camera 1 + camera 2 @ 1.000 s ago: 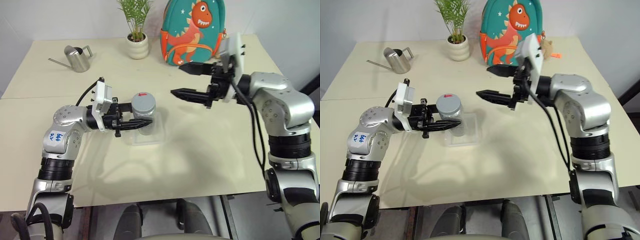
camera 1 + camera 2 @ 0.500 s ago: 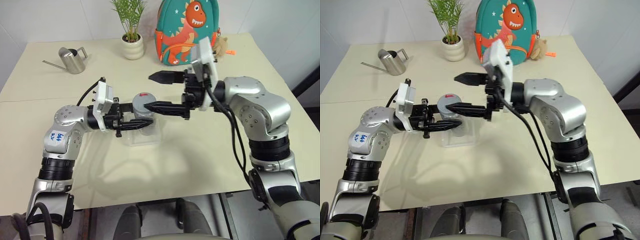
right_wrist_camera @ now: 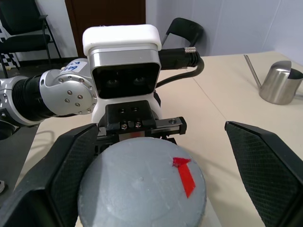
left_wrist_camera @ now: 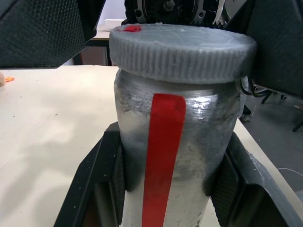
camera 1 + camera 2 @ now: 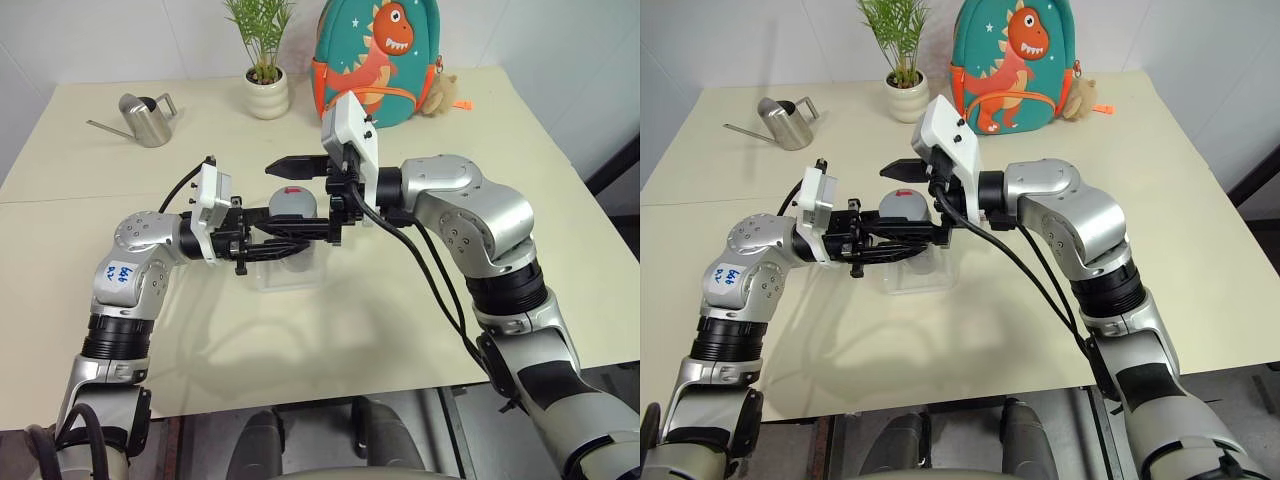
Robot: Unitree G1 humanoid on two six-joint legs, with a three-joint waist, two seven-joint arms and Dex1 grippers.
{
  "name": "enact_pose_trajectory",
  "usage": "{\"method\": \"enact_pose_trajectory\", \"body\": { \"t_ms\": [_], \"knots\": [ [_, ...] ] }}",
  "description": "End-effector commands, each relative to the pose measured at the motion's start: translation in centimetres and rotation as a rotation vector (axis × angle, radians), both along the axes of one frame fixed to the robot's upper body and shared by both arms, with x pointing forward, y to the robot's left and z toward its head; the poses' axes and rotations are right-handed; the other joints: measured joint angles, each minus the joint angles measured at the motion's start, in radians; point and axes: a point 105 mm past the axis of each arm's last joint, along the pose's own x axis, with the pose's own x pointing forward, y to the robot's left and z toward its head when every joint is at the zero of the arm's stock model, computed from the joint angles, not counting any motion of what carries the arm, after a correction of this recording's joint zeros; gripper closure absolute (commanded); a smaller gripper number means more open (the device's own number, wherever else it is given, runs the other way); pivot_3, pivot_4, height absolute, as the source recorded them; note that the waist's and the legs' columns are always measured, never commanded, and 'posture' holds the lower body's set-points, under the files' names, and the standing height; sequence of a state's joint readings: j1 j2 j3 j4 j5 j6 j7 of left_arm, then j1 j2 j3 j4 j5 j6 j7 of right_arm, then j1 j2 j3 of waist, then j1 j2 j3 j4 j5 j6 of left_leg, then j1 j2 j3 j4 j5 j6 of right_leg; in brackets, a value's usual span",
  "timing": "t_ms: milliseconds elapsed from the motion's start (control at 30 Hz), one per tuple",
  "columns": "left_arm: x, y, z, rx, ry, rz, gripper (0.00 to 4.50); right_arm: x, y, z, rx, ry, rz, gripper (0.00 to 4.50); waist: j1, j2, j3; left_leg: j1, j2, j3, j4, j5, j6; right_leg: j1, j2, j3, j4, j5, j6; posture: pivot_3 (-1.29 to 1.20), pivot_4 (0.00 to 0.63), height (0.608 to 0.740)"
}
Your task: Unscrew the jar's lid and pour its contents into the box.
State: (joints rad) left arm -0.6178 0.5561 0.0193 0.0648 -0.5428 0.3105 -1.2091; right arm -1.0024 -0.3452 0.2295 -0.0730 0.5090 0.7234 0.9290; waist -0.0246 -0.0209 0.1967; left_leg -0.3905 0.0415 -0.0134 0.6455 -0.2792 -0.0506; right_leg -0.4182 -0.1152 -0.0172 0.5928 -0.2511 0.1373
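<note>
Jar (image 4: 175,156) clamped upright in left end effector (image 5: 285,243), above box (image 5: 290,275) on worktop (image 5: 420,300). Right end effector (image 5: 297,196) wide, straddling lid (image 3: 142,189). Advice: centre fingers on lid rim, close squarely, then twist.

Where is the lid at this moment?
The lid sits on the jar, which the left gripper holds over the box, between the right gripper's open fingers.
</note>
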Motion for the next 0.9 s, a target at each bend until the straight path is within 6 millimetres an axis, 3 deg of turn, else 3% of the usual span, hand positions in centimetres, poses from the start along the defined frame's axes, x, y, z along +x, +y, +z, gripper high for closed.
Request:
{"method": "enact_pose_trajectory", "body": {
  "t_ms": [33,367,900],
  "knots": [
    [-0.3,-0.1,0.9,-0.005,-0.046,-0.014,2.62,0.2,-0.9,1.7,0.035,-0.058,-0.022,0.03,0.0,0.0,0.0,0.0,0.0,0.0,0.0,0.0,0.0,0.0,0.0,0.0,0.0,0.0,0.0,0.0,0.15,0.74],
    [-0.3,0.0,0.8,-0.003,-0.046,-0.008,2.62,0.1,-2.9,0.8,0.015,-0.029,-0.027,0.03,0.001,0.0,0.0,0.0,0.0,0.0,0.0,0.0,0.0,0.0,0.0,0.0,0.0,0.0,0.0,0.0,0.15,0.74],
    [-0.3,0.3,0.8,0.001,-0.044,0.003,2.62,-0.9,-2.7,0.8,0.026,-0.012,0.029,0.03,-0.001,0.0,0.0,0.0,0.0,0.0,0.0,0.0,0.0,0.0,0.0,0.0,0.0,0.0,0.0,0.0,0.15,0.74]
  ]
}}
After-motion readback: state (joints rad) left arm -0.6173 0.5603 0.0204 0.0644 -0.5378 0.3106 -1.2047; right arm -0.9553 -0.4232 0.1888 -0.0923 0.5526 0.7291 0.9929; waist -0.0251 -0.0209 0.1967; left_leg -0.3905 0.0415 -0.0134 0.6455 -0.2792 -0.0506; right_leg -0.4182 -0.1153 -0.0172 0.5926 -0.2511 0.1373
